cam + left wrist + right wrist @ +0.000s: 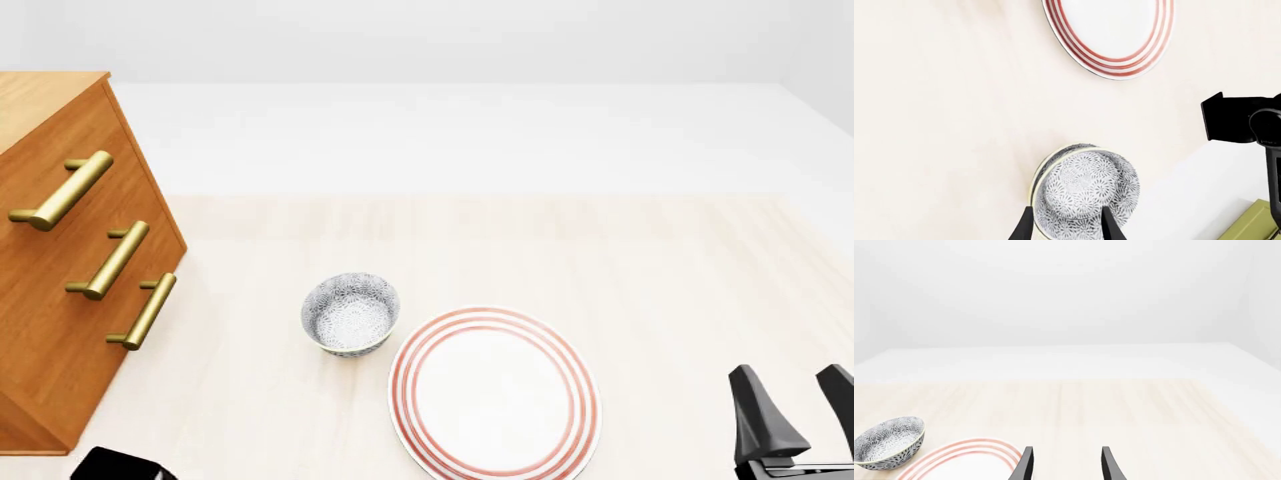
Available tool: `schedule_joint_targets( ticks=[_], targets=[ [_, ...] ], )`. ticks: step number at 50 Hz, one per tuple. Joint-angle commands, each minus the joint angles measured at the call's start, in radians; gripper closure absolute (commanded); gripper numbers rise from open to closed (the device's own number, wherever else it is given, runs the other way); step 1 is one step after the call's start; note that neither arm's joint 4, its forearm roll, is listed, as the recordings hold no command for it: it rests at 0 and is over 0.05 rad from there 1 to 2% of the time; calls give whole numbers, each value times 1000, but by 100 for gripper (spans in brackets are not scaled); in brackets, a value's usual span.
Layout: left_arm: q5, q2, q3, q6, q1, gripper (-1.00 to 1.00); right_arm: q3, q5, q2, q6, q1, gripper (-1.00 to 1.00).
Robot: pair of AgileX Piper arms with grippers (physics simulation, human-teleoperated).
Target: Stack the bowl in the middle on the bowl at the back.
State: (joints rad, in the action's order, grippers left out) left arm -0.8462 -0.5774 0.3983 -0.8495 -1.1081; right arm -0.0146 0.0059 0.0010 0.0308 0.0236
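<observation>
The bowl in the middle (pixel 1087 185), grey-black lacy speckle on white, rests nested in a second patterned bowl whose rim (pixel 1071 148) shows just outside it. In the front view the pair reads as one small bowl (pixel 350 313) left of the plate, and it also appears in the right wrist view (pixel 887 442). My left gripper (pixel 1067 227) is open, with the bowls lying beyond its fingertips and nothing held. Only a black part of the left arm (pixel 120 465) shows in the front view. My right gripper (pixel 794 410) stands open near the front right edge, holding nothing.
A wooden dresser (pixel 67 270) with brass handles fills the left side. A large red-ringed plate (pixel 494 390) lies at the front centre, right of the bowls. A black stand (pixel 1241 117) and an olive-green object (pixel 1254 225) show in the left wrist view.
</observation>
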Motion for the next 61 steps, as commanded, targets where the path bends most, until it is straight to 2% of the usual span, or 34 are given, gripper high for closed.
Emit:
schedule_joint_targets(
  ticks=[1, 10, 22, 25, 27, 29, 35, 44, 49, 53, 54, 58, 61],
  targets=[
    [-120, 89, 51, 42, 52, -100, -1, 1, 0, -5, 1, -100],
    [-223, 159, 104, 83, 105, -100, -3, 2, 0, -9, 1, -100],
    [-288, 209, 154, 106, 138, -100, -4, 3, 0, -10, 1, -100],
    [-309, 231, 188, 133, 164, -100, -5, 3, 0, -9, 1, -100],
    [-322, 236, 233, 180, 191, -100, -5, 3, 0, -9, 1, -100],
    [-333, 252, 279, 182, 211, -100, -5, 2, 0, -8, 1, -100],
    [-372, 302, 407, 242, 326, -100, -8, 1, 0, -10, 0, -100],
    [-374, 310, 484, 251, 405, -100, -7, 1, -1, -7, 0, -100],
    [-373, 297, 531, 279, 467, -100, -30, -2, 0, 1, -2, -100],
    [-373, 297, 531, 279, 467, -100, -30, -2, 0, 1, -2, -100],
    [-373, 301, 547, 283, 507, -100, -110, 29, -1, -14, 34, -100],
    [-373, 304, 550, 291, 532, -100, -168, 74, -1, -43, 55, -100],
    [-373, 305, 551, 295, 543, -100, -194, 94, -1, -37, 57, -100]
  ],
)
